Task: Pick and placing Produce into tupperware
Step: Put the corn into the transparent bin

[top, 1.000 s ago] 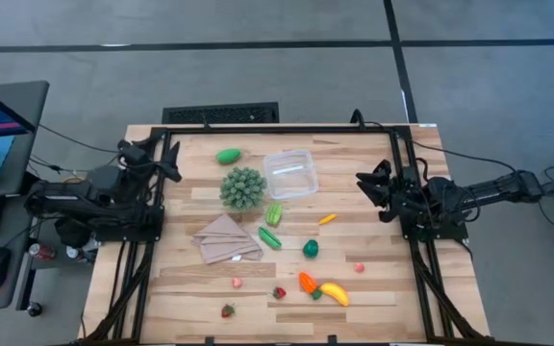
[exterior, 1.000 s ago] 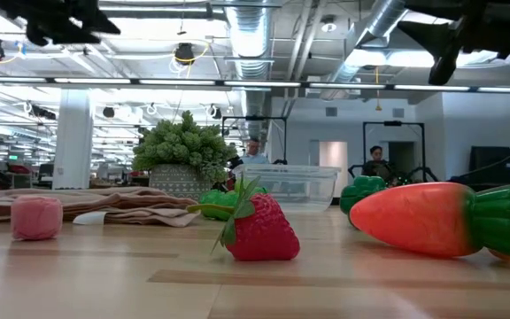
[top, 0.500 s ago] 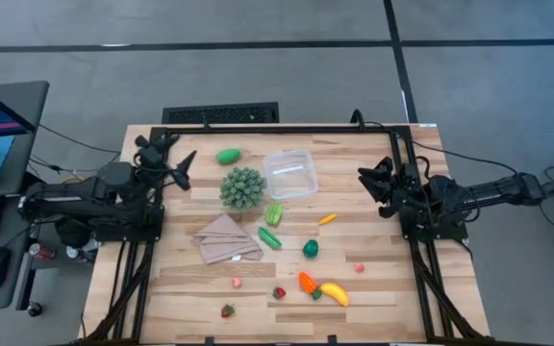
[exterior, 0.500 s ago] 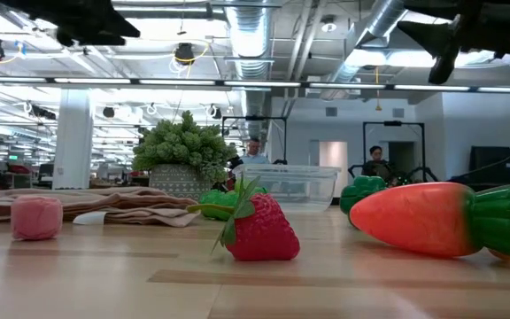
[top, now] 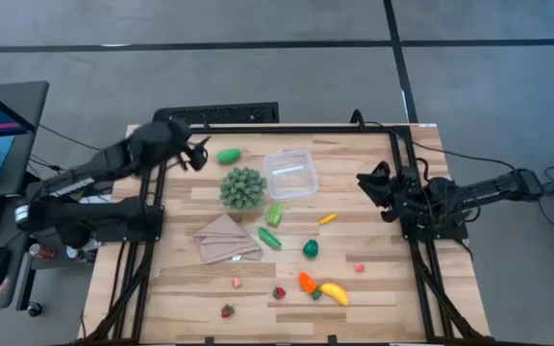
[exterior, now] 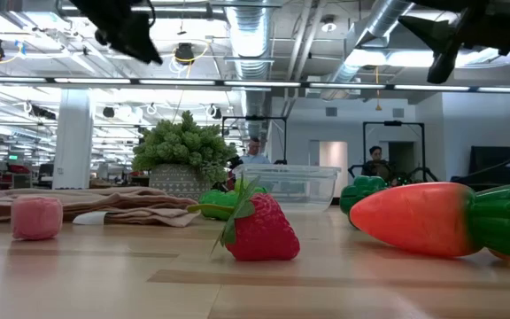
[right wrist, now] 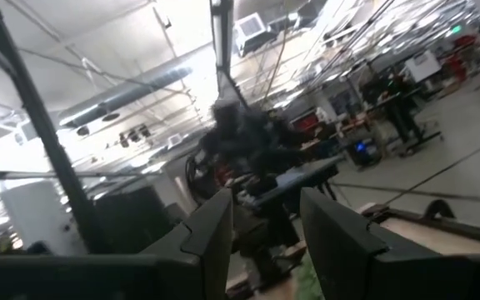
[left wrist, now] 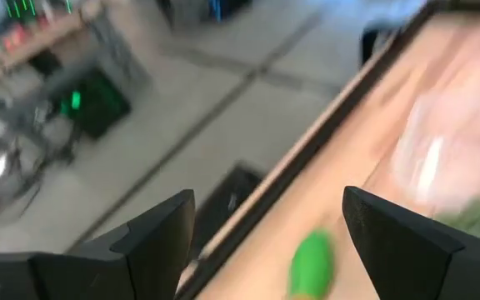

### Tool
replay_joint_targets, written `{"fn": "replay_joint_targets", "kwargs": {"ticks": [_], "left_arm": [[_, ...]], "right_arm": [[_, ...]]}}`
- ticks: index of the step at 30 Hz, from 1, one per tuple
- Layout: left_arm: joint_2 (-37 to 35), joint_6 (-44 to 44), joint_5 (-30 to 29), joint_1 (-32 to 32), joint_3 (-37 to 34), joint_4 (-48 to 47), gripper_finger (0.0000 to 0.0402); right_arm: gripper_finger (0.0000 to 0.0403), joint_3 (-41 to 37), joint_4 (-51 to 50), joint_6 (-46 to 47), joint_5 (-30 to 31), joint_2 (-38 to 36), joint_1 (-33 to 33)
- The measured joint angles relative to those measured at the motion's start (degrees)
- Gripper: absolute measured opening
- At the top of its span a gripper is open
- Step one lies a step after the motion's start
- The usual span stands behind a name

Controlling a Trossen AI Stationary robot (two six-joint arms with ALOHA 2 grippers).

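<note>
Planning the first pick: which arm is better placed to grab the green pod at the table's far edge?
Left. The left gripper hovers open right beside the green pod; the right gripper waits across the table, beyond the tupperware.

In the high view, the tupperware (top: pixel 289 174) sat at the upper centre of the table (top: pixel 373 279), with the spiky ball (top: pixel 242 187) just to its left and a pod (top: pixel 228 155) above that. The folded cloth (top: pixel 226 239) lay below the ball. A carrot (top: pixel 306 283) and banana (top: pixel 335 293) lay touching near the lower centre, strawberries (top: pixel 279 292) to their left.
</note>
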Motion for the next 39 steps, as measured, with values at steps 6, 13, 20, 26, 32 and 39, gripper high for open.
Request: {"fn": "replay_joint_targets", "kwargs": {"ticks": [6, 13, 20, 26, 32, 39], "left_arm": [[9.21, 6.43, 20.38, 17.97, 6.62, -9.93, 0.0297], [19.63, 9.64, 38.93, 29.02, 7.08, -10.29, 0.0297], [28.44, 14.99, 42.10, 30.40, 7.06, -11.70, 0.0297], [32.12, 19.65, 42.72, 30.17, 7.04, -11.78, 0.0297], [32.60, 24.90, 44.32, 28.90, 7.04, -11.90, 0.0297], [32.60, 29.08, 45.65, 26.66, 6.11, -11.11, 0.0297]], "right_arm": [[0.0136, 0.00, 0.13, 2.43, 0.00, 2.37, 2.03], [0.0136, 0.00, 0.12, 5.27, 0.00, 4.84, 4.40], [0.0136, 0.00, 0.61, 6.83, 0.00, 6.88, 7.37], [0.0136, 0.00, 0.63, 6.91, 0.78, 8.12, 8.87], [0.0136, 0.00, 0.32, 6.89, 1.44, 8.14, 9.04], [0.0136, 0.00, -0.37, 6.78, 1.49, 8.14, 9.04]]}}
